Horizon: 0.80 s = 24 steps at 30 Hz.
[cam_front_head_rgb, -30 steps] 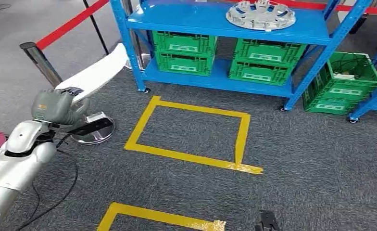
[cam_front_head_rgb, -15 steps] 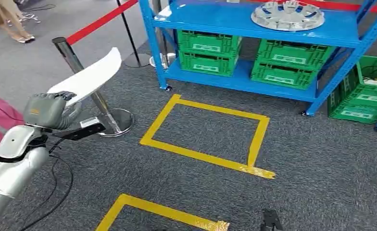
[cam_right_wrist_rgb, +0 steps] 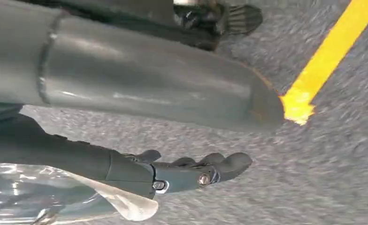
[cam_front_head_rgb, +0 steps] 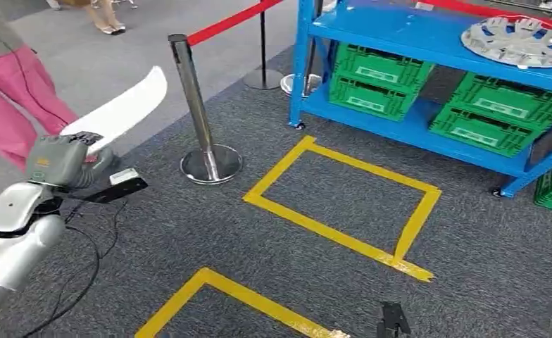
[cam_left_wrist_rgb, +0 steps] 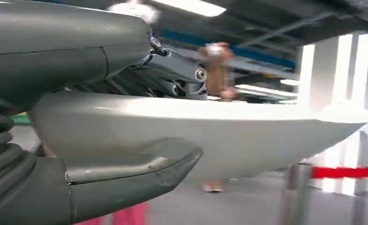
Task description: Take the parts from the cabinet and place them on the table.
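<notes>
Currently the left hand (cam_front_head_rgb: pixel 65 160) grips one end of a long white curved part (cam_front_head_rgb: pixel 122 107), which juts up and forward from it above the grey carpet (cam_front_head_rgb: pixel 189 232). From the left wrist, the thumb (cam_left_wrist_rgb: pixel 140 176) lies under the part's smooth glossy body. From the right wrist, the right hand (cam_right_wrist_rgb: pixel 172 173) hangs with fingers loosely apart, holding nothing, over carpet and yellow tape (cam_right_wrist_rgb: pixel 327 56).
</notes>
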Motion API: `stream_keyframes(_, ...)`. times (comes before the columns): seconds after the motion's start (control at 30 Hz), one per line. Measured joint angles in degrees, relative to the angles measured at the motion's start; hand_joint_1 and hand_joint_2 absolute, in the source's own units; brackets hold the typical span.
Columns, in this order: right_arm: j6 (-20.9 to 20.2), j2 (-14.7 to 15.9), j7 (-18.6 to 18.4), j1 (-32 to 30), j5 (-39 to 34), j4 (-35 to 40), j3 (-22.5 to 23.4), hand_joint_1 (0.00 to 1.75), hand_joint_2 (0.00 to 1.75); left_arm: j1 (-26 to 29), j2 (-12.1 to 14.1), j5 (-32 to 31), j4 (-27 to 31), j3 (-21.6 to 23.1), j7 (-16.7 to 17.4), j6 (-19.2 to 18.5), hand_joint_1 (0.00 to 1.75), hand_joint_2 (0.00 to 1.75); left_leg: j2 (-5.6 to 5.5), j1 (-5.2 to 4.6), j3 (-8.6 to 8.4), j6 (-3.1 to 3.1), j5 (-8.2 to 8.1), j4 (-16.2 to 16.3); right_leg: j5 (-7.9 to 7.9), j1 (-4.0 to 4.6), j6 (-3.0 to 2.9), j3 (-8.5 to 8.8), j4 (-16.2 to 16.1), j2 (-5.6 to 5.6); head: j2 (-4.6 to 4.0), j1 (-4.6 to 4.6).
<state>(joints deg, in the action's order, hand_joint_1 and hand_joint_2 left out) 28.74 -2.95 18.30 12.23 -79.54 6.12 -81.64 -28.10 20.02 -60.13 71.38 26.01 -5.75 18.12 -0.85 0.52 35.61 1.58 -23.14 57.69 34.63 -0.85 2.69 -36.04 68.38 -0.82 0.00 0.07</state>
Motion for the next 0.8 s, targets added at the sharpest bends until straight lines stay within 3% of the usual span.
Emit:
stream_keyframes(0.03,-0.68,0.00,0.72,-0.30,-0.09,0.00,0.00,0.00,0.00,0.26,-0.07,-0.02,0.04,0.02,-0.02,-0.04,1.75,1.75,-0.92,-0.11,0.12,0.10,0.04,0.01,1.81,0.07,0.00,-2.62,5.06,0.54,0.00,-0.02)
stream_keyframes(0.07,-1.57,0.00,1.59,-0.51,-0.09,0.02,-0.02,0.00,0.00,0.66,-0.04,-0.04,0.15,0.00,-0.04,-0.13,1.75,1.75,-1.77,-0.22,0.18,0.20,0.10,0.02,2.35,0.20,-0.11,-4.35,8.04,0.68,-0.02,-0.04)
stream_keyframes(0.1,-2.05,-0.02,2.05,-0.63,-0.09,0.04,0.00,0.00,0.00,1.09,0.04,-0.04,0.26,-0.02,-0.04,-0.20,1.75,1.75,-2.65,-0.34,0.19,0.23,0.13,0.03,1.30,0.30,-0.34,-4.66,7.84,0.73,0.00,-0.04)
stream_keyframes(0.13,-2.97,-0.24,2.88,-0.68,-0.04,0.11,-0.02,0.00,0.00,1.37,0.13,-0.02,0.46,-0.20,-0.04,-0.20,1.75,1.75,-3.51,-0.46,0.19,0.20,0.20,0.05,-0.87,0.36,-0.66,-3.69,5.24,0.87,0.00,-0.02)
stream_keyframes(0.17,-3.71,-0.33,3.53,-0.69,0.07,0.13,-0.02,0.00,0.00,1.63,0.28,-0.02,0.74,-0.33,-0.04,-0.20,1.75,1.75,-4.37,-0.63,0.17,0.14,0.26,0.06,-3.85,0.45,-1.14,-1.57,0.35,1.42,0.00,-0.02)
stream_keyframes(0.2,-4.26,-0.35,4.10,-0.73,0.18,0.15,-0.02,0.00,0.00,1.81,0.50,0.04,1.07,-0.48,0.00,-0.17,1.75,1.75,-5.19,-0.65,0.18,0.10,0.32,0.08,-6.63,0.48,-1.80,0.88,-5.13,3.27,0.00,-0.04)
stream_keyframes(0.23,-4.72,-0.33,4.65,-0.85,0.26,0.15,-0.02,0.00,0.00,1.99,0.57,0.11,1.36,-0.66,0.00,-0.20,1.75,1.75,-5.79,-0.34,0.33,0.00,0.42,0.11,-7.70,0.49,-2.69,2.39,-8.98,7.80,0.00,-0.11)
stream_keyframes(0.27,-4.89,-0.33,5.09,-1.09,0.31,0.15,-0.02,0.00,0.00,1.90,0.66,0.13,1.44,-0.81,0.00,-0.20,1.75,1.75,-6.60,-0.74,0.80,-0.32,0.46,0.37,-7.37,0.04,-3.00,3.20,-10.35,9.33,0.00,-0.31)
stream_keyframes(0.3,-5.18,-0.48,5.57,-1.25,0.31,0.22,-0.04,0.00,0.00,2.15,0.81,0.15,1.60,-0.92,0.02,-0.20,1.75,1.75,-7.51,-0.11,1.20,-0.75,0.75,0.34,-7.30,0.29,-2.32,3.67,-10.56,8.35,0.00,-0.22)
stream_keyframes(0.37,-5.51,-0.83,6.95,-1.73,0.42,0.26,-0.13,0.00,0.00,3.15,1.44,0.20,2.14,-1.53,0.04,-0.22,1.75,1.75,-9.55,0.32,1.65,-1.64,1.32,-0.02,-7.40,0.69,-2.43,3.83,-10.72,6.67,0.00,-0.13)
stream_keyframes(0.4,-5.64,-1.18,7.81,-1.73,0.44,0.28,-0.20,0.00,0.00,3.70,1.82,0.26,2.52,-1.77,0.04,-0.22,1.75,1.75,-10.48,0.04,1.84,-1.95,1.45,-0.04,-7.80,0.00,-2.59,4.12,-11.48,5.71,0.00,-0.20)
stream_keyframes(0.43,-5.66,-1.22,9.97,-1.60,0.46,0.22,-0.22,0.00,0.00,4.46,2.14,0.33,3.26,-2.34,0.04,-0.20,1.75,1.75,-6.37,-0.38,2.15,-2.16,0.43,1.03,-7.98,-0.07,-2.70,4.38,-11.84,4.70,0.00,-0.46)
stream_keyframes(0.47,-5.64,-1.40,11.83,-1.62,0.33,0.22,-0.22,0.00,0.00,4.39,2.56,0.35,3.48,-2.84,0.04,-0.22,1.75,1.75,-3.18,-0.33,3.28,-2.53,-1.26,3.58,-7.92,-0.07,-2.92,4.51,-11.88,3.66,0.00,-1.38)
stream_keyframes(0.5,-5.77,-1.46,13.25,-1.69,0.33,0.22,-0.26,0.00,0.00,4.47,2.51,0.41,3.87,-3.08,0.04,-0.22,1.75,1.75,-1.17,-0.19,5.07,-2.84,-3.33,7.45,-7.87,0.03,-3.00,4.57,-11.86,2.70,0.00,-1.38)
stream_keyframes(0.53,-5.81,-1.60,14.56,-1.71,0.29,0.17,-0.33,0.00,0.00,4.97,2.51,0.50,4.26,-3.19,0.04,-0.24,1.75,1.75,-0.17,0.09,7.42,-3.22,-5.45,12.46,-7.70,0.07,-3.11,4.63,-11.81,1.42,0.00,-1.40)
stream_keyframes(0.57,-5.83,-1.77,15.39,-1.67,0.31,0.09,-0.46,0.00,0.00,5.82,2.62,0.50,4.74,-3.45,0.04,-0.26,1.75,1.75,0.15,0.37,9.32,-3.57,-6.75,16.54,-7.53,0.01,-3.07,4.66,-11.79,0.14,0.00,-1.47)
stream_keyframes(0.6,-5.83,-1.90,15.58,-1.65,0.28,0.04,-0.50,0.00,0.00,6.33,2.78,0.50,4.96,-3.63,0.04,-0.28,1.75,1.75,0.21,0.63,9.74,-3.76,-6.60,17.30,-7.44,-0.04,-2.99,4.71,-11.77,-0.63,0.00,-1.49)
stream_keyframes(0.63,-5.83,-2.10,15.76,-1.62,0.28,0.04,-0.52,0.00,0.00,6.88,2.95,0.50,5.25,-3.74,0.04,-0.31,1.75,1.75,0.40,0.98,8.69,-4.03,-4.97,15.51,-7.21,-0.12,-2.76,4.84,-11.72,-1.86,0.00,-1.44)
stream_keyframes(0.7,-5.83,-2.38,15.91,-1.45,0.28,0.02,-0.57,0.00,0.00,7.10,3.19,0.52,5.68,-4.35,0.04,-0.31,1.75,1.75,1.85,1.20,3.73,-4.33,-0.39,6.24,-6.63,-0.31,-2.19,5.13,-11.37,-3.74,0.00,-1.42)
stream_keyframes(0.73,-5.83,-2.40,16.33,-1.31,0.22,-0.02,-0.57,0.00,0.00,7.11,3.30,0.50,5.95,-4.55,0.04,-0.31,1.75,1.75,4.86,1.06,1.33,-4.45,0.60,1.60,-6.20,-0.09,-1.70,5.33,-11.08,-4.51,0.00,-1.51)
stream_keyframes(0.77,-5.94,-2.47,17.41,-1.17,-0.11,-0.20,-0.61,0.00,0.00,6.93,3.39,0.50,6.14,-4.61,0.04,-0.35,1.75,1.75,5.34,0.18,1.05,-3.88,-0.41,1.34,-5.88,0.31,-1.25,5.18,-10.92,-5.09,0.00,-1.73)
stream_keyframes(0.8,-6.22,-2.58,18.55,-1.07,-0.37,-0.43,-0.81,0.00,0.00,7.38,3.43,0.48,6.62,-4.77,0.04,-0.37,1.75,1.75,4.28,0.39,1.24,-2.78,-0.18,1.19,-5.66,0.38,-0.93,5.31,-10.83,-5.53,0.00,-1.57)
